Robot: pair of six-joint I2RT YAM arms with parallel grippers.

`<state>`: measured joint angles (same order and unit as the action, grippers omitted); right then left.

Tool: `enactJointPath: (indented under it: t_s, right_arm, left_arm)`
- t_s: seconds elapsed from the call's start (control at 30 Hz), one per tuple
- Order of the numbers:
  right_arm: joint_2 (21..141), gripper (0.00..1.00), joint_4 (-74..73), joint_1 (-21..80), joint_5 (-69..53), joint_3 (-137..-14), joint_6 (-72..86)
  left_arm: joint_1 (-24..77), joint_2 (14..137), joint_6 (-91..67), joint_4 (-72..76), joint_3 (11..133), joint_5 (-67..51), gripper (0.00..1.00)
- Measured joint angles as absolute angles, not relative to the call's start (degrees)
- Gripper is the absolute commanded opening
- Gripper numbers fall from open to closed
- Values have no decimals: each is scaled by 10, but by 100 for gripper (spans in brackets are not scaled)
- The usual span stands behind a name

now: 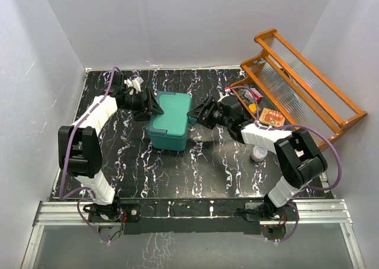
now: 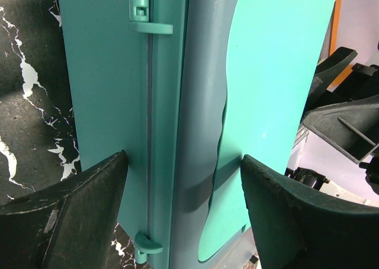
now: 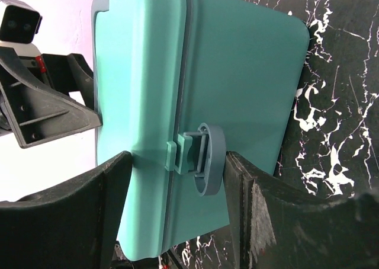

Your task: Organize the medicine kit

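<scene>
The medicine kit (image 1: 172, 119), a teal box with its lid down, stands mid-table between both arms. My left gripper (image 1: 153, 109) reaches in from the left; in the left wrist view it (image 2: 183, 162) straddles the kit's (image 2: 266, 73) hinged back edge. One finger presses the body and the other the lid. My right gripper (image 1: 195, 114) comes in from the right. In the right wrist view it (image 3: 177, 162) clamps the kit's (image 3: 237, 61) front edge. One of its fingers rests on the lid, the other against the grey latch ring (image 3: 210, 159).
An orange wooden rack (image 1: 302, 85) leans at the back right, with an orange packet (image 1: 272, 116) and other small items beside it. A small jar (image 1: 259, 154) stands near my right arm. White walls enclose the black marbled table (image 1: 195, 174).
</scene>
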<state>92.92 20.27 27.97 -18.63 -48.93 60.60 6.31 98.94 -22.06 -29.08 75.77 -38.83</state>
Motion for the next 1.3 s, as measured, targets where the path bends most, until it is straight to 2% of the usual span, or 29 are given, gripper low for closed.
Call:
enactJointPath:
  t_s: [0.23,0.53,1.3]
  right_arm:
    - [927,47,154,280,-177,-516,591]
    - [921,55,108,290,-161,-536,571]
    - [912,25,0,322,-93,-602,541]
  left_arm:
    - [63,989,-220,-291,758,-388,74]
    - [63,989,-220,-291,758,-388,74]
    - [63,989,-221,-290,757,-388,74]
